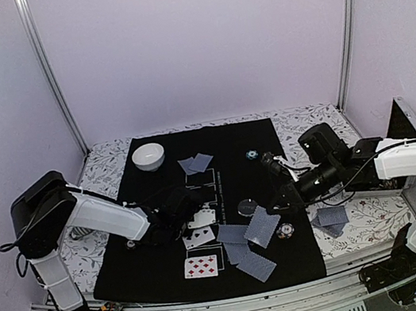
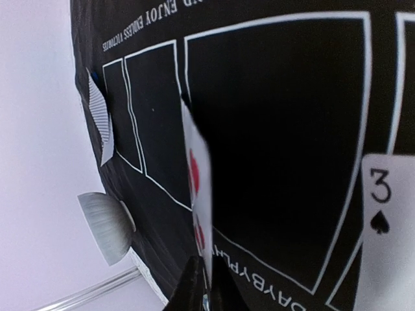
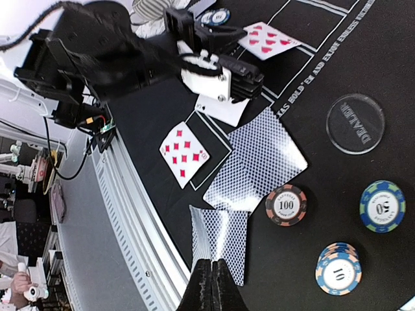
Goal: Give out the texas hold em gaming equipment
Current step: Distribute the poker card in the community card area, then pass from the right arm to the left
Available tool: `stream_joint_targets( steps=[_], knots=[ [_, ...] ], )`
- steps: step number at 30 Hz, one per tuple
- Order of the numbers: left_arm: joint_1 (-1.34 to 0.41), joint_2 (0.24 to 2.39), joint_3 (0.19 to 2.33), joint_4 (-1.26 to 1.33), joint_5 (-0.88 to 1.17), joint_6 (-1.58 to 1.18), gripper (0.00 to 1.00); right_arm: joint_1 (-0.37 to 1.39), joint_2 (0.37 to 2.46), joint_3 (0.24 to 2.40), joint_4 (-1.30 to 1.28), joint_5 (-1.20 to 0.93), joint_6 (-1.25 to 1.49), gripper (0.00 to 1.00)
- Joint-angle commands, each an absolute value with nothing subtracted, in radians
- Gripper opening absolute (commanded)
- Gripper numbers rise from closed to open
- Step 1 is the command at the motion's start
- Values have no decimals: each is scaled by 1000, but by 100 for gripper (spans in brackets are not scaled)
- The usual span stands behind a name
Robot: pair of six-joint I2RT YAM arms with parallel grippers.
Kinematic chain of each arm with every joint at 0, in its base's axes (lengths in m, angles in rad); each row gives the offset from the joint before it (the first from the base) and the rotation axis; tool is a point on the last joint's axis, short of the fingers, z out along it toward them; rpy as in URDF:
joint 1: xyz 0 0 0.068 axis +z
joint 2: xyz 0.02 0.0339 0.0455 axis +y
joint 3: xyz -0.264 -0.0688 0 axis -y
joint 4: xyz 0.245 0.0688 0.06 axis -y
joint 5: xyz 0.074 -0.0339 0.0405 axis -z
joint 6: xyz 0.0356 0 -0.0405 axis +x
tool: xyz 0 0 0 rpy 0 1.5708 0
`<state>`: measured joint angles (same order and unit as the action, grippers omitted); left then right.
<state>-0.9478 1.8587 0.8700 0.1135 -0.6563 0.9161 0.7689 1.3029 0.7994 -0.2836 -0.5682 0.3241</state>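
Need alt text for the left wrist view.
The left tool pinches a red-pip card, seen edge-on, above the black mat with white rectangles. A 3 of spades lies face up at right; a white bowl shows at left.

Seen from my right wrist, a clear round disc (image 3: pixel 355 123) reads "DEALER". Near it, an orange-and-black chip (image 3: pixel 286 205) is marked "100", a blue-green chip (image 3: pixel 382 206) "50", and a pale blue chip stack (image 3: pixel 338 269) "10". White lettering on the black mat (image 3: pixel 324 170) includes "HOLD 'EM". From my left wrist, the mat's print reads "ENJOY ENDLESS VICTORIES". A face-up card (image 2: pixel 384 220) shows a 3 above a black spade. The held card (image 2: pixel 198 175) in my left pincer (image 2: pixel 206 285) shows red pips; its number is hidden.
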Motion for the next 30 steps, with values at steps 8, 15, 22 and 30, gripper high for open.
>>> stream_joint_targets(
  steps=[8, 15, 22, 30],
  knots=[
    [-971, 1747, 910, -1, -632, 850, 57, 748, 1272, 889, -298, -514, 356, 2],
    [-1011, 1594, 914, -120, -627, 776, 66, 748, 1284, 936, -302, -482, 356, 2],
    [-1087, 1405, 978, -153, -398, 530, 67, 746, 1310, 1013, -286, -387, 375, 2],
    [-1104, 1260, 992, -67, -130, 75, 70, 746, 1349, 1080, -182, -281, 421, 2]
  ],
)
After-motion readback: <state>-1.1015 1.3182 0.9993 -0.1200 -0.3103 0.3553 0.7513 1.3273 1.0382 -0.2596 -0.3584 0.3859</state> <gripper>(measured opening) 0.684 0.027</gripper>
